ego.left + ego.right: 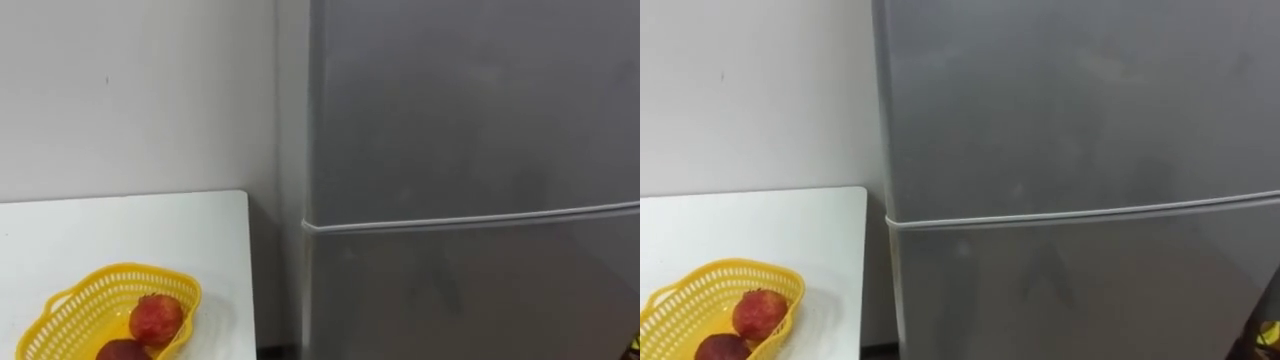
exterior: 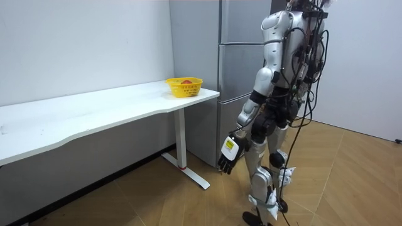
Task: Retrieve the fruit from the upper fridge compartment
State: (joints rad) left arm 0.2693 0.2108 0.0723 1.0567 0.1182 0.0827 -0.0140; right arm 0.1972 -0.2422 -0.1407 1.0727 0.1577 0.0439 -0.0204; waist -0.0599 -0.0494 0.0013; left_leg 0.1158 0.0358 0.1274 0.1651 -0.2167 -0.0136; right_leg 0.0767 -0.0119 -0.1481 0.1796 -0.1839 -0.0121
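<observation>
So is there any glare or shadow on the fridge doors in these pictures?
Left eye view: the fridge doors look matte, with no bright glare, only faint smudges. Right eye view: a faint dark shadow lies on the lower door. Room view: light is even, and the table top is bright.

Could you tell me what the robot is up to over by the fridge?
The robot stands facing the grey fridge, whose doors are both closed. Its left hand hangs low at its side, holding nothing. Beside the fridge, a yellow basket with two red fruits sits on the white table. This fits either before or after a retrieval.
</observation>
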